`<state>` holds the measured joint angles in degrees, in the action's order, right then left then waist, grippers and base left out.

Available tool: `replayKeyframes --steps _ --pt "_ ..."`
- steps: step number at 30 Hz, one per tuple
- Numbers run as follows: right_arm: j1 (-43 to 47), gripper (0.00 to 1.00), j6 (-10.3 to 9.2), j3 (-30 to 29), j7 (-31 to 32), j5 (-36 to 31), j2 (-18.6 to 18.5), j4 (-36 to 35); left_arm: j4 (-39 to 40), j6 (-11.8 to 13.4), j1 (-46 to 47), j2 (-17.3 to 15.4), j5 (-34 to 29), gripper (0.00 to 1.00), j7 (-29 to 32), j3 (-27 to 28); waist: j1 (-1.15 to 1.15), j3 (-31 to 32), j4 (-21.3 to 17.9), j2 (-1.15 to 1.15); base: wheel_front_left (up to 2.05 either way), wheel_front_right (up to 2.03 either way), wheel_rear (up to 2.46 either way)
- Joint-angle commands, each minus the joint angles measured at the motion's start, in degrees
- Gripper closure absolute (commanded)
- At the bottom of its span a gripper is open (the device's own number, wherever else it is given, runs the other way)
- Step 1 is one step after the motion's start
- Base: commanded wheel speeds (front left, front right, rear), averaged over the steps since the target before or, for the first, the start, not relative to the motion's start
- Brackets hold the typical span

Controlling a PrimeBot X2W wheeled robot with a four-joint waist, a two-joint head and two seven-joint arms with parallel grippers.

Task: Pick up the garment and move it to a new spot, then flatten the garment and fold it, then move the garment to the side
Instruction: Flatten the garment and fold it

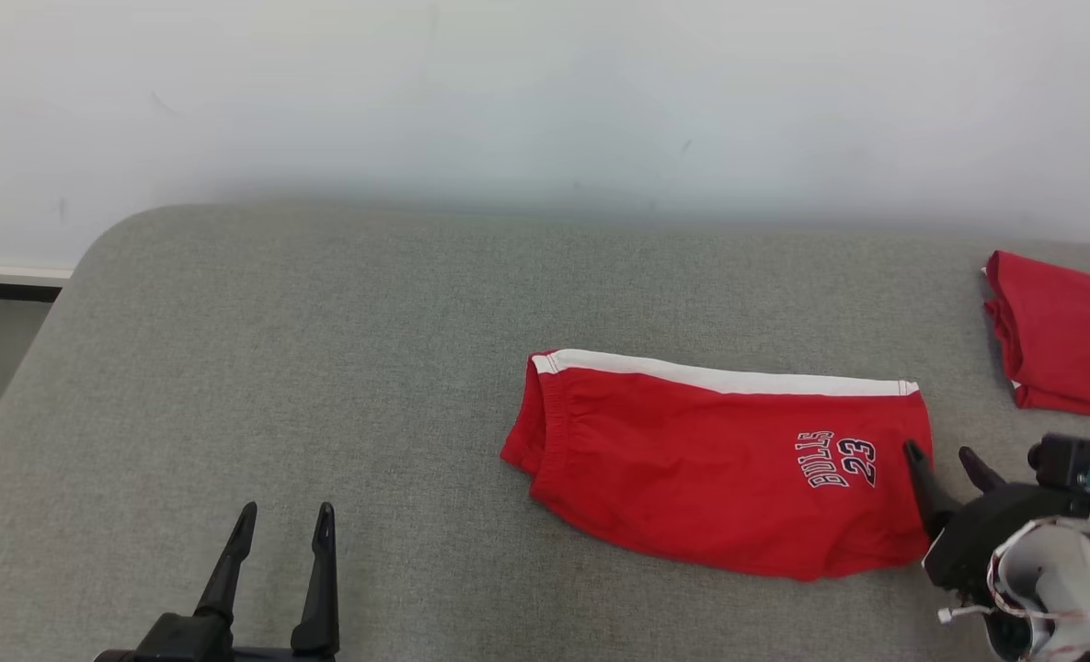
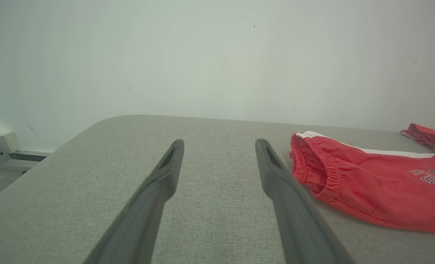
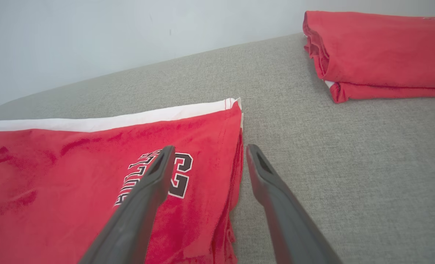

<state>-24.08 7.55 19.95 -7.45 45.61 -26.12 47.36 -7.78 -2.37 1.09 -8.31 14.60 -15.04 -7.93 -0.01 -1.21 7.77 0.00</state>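
Note:
The garment (image 1: 710, 460) is a bright red piece with a white side stripe and black lettering, lying folded flat right of centre on the grey padded surface; it also appears as the garment (image 2: 368, 183) and the garment (image 3: 92, 176). My right gripper (image 1: 940, 455) hovers open at its right edge, one finger over the lettering and the other past the hem, holding nothing; seen from its wrist the right gripper (image 3: 208, 148) straddles that edge. My left gripper (image 1: 287, 515) stands open at the lower left, well clear of the cloth, as does the left gripper (image 2: 219, 143).
A second folded red cloth (image 1: 1060, 336) lies at the far right edge, also the red cloth (image 3: 379, 51). The grey padded surface (image 1: 278, 368) has a rounded left corner, with floor beyond it. A white wall rises behind.

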Motion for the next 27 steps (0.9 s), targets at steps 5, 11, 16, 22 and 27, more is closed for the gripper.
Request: replayKeyframes --steps 5,11,16,22,27 --pt "-5.48 0.0 -0.16 -1.01 5.18 -3.8 0.49 5.53 0.51 -0.39 0.58 0.11 -0.57 0.0 -0.17 -0.28 0.01 -1.76 0.76 0.0 0.0 0.0 0.0" --pt "-9.57 0.0 -0.16 -1.11 8.76 -6.44 2.22 12.59 0.37 -0.52 2.18 0.39 -1.14 0.0 -0.17 -0.74 0.01 -3.89 1.82 0.0 0.0 0.0 0.0" --pt "-10.13 0.0 -0.16 -0.84 9.87 -7.14 3.79 16.21 -0.11 -0.42 2.8 0.28 -1.66 0.0 -0.17 -0.71 0.01 -4.16 2.17 0.0 0.0 0.0 0.0" --pt "-10.84 1.0 -0.16 -0.99 9.77 -6.64 5.42 19.04 -0.97 -0.18 2.63 0.01 -2.02 0.0 -0.17 -0.49 0.01 -3.82 1.9 0.0 0.0 0.0 0.0" --pt "-10.64 1.0 -0.17 -1.84 7.3 -6.1 2.42 20.12 -1.64 0.31 1.64 -0.34 -2.65 0.0 -0.18 -0.34 0.01 -2.08 1.34 0.0 0.0 0.0 0.0"
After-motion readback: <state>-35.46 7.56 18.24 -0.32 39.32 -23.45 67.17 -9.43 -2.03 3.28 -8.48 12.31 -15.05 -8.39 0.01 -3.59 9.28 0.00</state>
